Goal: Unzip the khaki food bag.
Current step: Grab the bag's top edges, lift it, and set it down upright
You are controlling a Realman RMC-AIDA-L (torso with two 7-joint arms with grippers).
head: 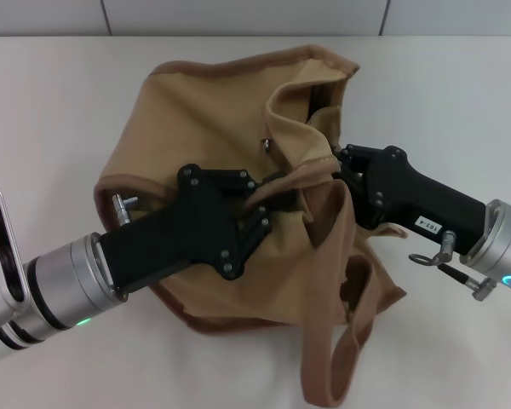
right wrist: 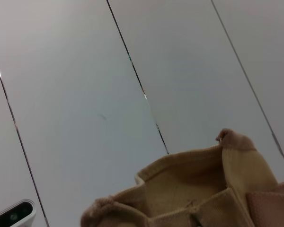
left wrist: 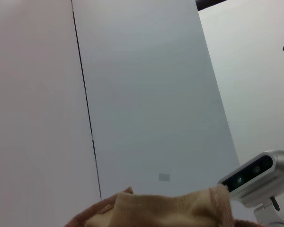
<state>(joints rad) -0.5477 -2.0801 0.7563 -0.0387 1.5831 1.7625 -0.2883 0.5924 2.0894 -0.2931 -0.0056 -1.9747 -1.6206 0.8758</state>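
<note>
left fingers: left gripper [head: 268, 204] sits on the middle of the khaki food bag [head: 204, 111]; black fingers [head: 260, 223] pushed into the folds by the zipper line, touching cloth; how far apart, cannot tell.
right fingers: right gripper [head: 341, 166] comes in from the right side, tips buried in a raised fold of the bag top; gap hidden, cannot tell.
bag: lies slumped and crumpled mid-desk, nearer the far edge; mouth gapes at the far right part, dark inside.
handles: one webbing loop [head: 332, 358] trails toward the near edge.
zipper pull: small metal bit [head: 264, 143] on the top, just beyond the left fingers.
surface: desk [head: 51, 128] plain white, matte.
room: pale wall panels [head: 238, 15] with dark seams behind the far edge; wrist views show panels plus a bag edge.
materials: tan canvas, soft, wrinkled; brown trim on edges; grippers black plastic, silver metal wrists.
</note>
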